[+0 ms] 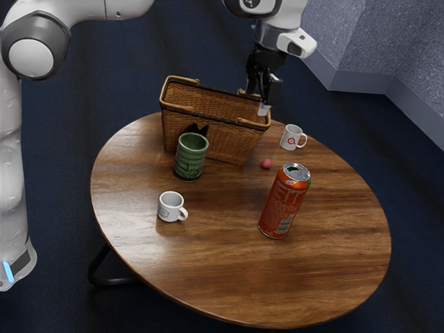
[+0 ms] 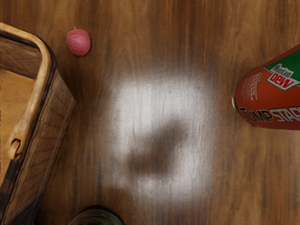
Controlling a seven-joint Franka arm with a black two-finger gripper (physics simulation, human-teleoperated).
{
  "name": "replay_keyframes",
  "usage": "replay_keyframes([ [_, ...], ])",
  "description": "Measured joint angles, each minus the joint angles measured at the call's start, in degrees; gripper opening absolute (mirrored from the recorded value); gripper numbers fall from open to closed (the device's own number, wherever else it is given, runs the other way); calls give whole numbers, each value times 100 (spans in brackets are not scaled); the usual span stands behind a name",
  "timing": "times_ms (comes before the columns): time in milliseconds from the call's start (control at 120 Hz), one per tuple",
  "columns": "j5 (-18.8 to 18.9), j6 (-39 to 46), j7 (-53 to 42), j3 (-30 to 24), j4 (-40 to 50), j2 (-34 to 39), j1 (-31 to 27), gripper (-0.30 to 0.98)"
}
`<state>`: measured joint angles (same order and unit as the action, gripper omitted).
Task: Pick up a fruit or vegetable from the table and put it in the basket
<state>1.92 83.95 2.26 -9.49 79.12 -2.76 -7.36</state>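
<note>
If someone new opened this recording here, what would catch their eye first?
Probably the tall orange Mountain Dew can, standing on the round wooden table toward the exterior view's right. Next comes the wicker basket with the green cup beside it. The small pink lychee also stands out against the brown wood, on the tabletop near the basket.

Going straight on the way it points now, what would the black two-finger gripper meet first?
Probably the round brown wooden table, on bare wood between the brown wicker basket and tall orange metal can, though depth is unclear and the green cylindrical cup looks close.
</note>
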Motion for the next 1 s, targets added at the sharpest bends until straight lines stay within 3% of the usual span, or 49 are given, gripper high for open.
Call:
replay_keyframes([
  [217, -59, -19, 27, -12, -10, -10, -65, 69],
  [300, 14, -9, -115, -80, -404, -229, -32, 69],
  [408, 165, 252, -691, -81, -797, -962, 466, 68],
  [642, 261, 627, -2137, 234, -1076, -1483, 109, 69],
  [1000, 53, 955, -3854, 241, -1100, -1844, 209, 69],
])
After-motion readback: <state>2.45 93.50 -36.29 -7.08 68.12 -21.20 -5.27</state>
